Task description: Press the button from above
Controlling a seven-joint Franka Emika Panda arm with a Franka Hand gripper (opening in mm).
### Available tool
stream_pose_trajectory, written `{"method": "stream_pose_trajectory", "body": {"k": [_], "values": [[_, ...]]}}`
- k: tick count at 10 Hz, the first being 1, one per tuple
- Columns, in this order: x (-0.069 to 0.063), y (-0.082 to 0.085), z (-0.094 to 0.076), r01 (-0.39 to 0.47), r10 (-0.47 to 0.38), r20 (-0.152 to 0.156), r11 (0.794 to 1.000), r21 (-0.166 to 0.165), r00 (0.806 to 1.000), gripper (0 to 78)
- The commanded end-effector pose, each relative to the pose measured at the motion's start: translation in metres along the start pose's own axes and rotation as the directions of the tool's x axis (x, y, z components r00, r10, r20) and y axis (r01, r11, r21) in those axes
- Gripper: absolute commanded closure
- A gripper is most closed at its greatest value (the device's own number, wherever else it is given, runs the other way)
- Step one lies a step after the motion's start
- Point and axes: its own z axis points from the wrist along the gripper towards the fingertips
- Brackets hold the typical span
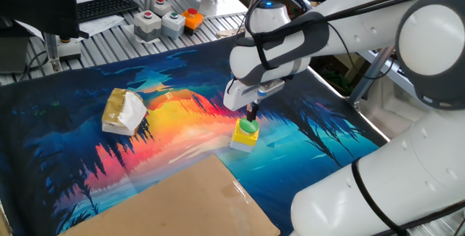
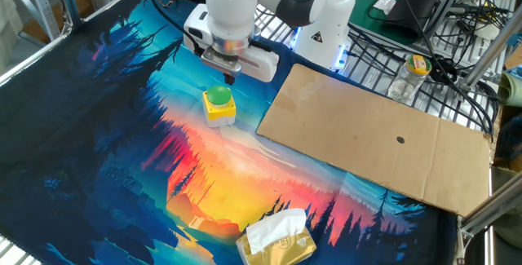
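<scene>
The button (image 1: 245, 133) is a small yellow box with a green dome cap, standing on the colourful mat; it also shows in the other fixed view (image 2: 218, 105). My gripper (image 1: 252, 113) points straight down, its dark fingertips pressed together into one narrow tip. In one fixed view the tip hangs just above the far edge of the green cap. In the other fixed view the gripper (image 2: 229, 76) is a short way above and behind the cap, with a gap between tip and cap. It holds nothing.
A yellow tissue pack (image 1: 123, 111) lies left on the mat, seen also in the other fixed view (image 2: 277, 239). A cardboard sheet (image 1: 182, 200) lies beside the button. Grey boxes with red buttons (image 1: 147, 24) stand at the far edge. Cables and a jar (image 2: 412, 73) lie off the mat.
</scene>
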Motion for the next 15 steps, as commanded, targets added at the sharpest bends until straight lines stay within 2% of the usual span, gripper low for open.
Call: {"method": "stream_pose_trajectory", "body": {"k": [1, 4, 15], "values": [[-0.002, -0.006, 0.022, 0.022, -0.023, 0.014, 1.000, 0.016, 1.000, 77.6], [-0.007, -0.014, 0.032, 0.035, -0.035, 0.017, 0.999, 0.009, 0.999, 77.6], [-0.012, -0.018, 0.031, 0.038, -0.038, 0.028, 0.999, 0.015, 0.999, 77.6]]}}
